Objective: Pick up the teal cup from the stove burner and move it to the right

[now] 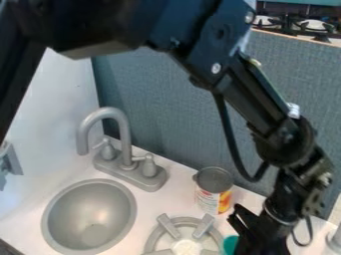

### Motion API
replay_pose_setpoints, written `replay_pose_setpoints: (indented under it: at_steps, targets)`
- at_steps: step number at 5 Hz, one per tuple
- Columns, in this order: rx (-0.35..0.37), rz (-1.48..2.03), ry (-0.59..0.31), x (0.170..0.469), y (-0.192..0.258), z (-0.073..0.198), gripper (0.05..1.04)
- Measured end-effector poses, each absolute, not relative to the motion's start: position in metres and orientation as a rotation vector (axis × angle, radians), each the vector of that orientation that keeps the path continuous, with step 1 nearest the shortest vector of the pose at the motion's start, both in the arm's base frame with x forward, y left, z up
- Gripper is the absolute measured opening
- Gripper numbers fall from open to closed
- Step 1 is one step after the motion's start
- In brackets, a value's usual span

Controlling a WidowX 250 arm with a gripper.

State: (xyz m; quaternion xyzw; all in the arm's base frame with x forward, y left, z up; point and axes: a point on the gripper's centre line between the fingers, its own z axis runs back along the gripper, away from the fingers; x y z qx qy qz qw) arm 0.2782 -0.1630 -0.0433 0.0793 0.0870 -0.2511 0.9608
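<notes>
Teal object (230, 244) by the gripper (253, 236), can (214, 190) behind

Left, in the white table (150, 201), the grey oval sink basin (90, 216); behind it, the grey two-handled faucet (126, 159). Right of the faucet, on the table, the grey-topped cylindrical can (214, 191). Before the can and right of the basin, the grey round burner (170, 227); just right of it, a teal object (230, 244).

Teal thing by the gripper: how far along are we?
The approach looks done: the gripper is right beside the teal thing. Whether it is in hand, I can't tell, nor whether any carrying is under way; setting down probably remains.
</notes>
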Motion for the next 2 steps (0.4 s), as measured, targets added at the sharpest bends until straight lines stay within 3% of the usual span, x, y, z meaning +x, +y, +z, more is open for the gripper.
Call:
replay_pose_setpoints:
  at_steps: [1, 2]
  targets:
    - [0.138, -0.607, 0.103, 0.266, -0.199, -0.017, 0.097]
    - [0.11, -0.742, 0.052, 0.242, -0.234, -0.009, 0.097]
